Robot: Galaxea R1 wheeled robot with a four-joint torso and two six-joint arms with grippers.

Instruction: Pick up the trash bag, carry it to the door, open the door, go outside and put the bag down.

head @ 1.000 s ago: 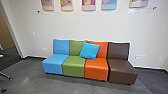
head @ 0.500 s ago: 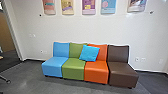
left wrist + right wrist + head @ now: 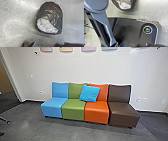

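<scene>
The trash bag, black with a pale, shiny patch at one end [image 3: 51,13], rests on the grey floor in the left wrist view. My left gripper [image 3: 49,43] is open, its dark tips apart near the bag, and nothing shows between them. In the right wrist view, part of the bag [image 3: 124,5] appears beyond the robot's wide dark plate. The state of my right gripper cannot be made out.
A row of joined seats in blue [image 3: 51,107], green, orange and brown [image 3: 123,113] stands against a white wall, with a blue cushion [image 3: 89,93] on it. A doorway edge is at the left, with a chair leg [image 3: 5,120] on the floor nearby.
The head camera has tilted up and then down again, so the whole scene shifts in its view. The seats and cushion have not moved.
</scene>
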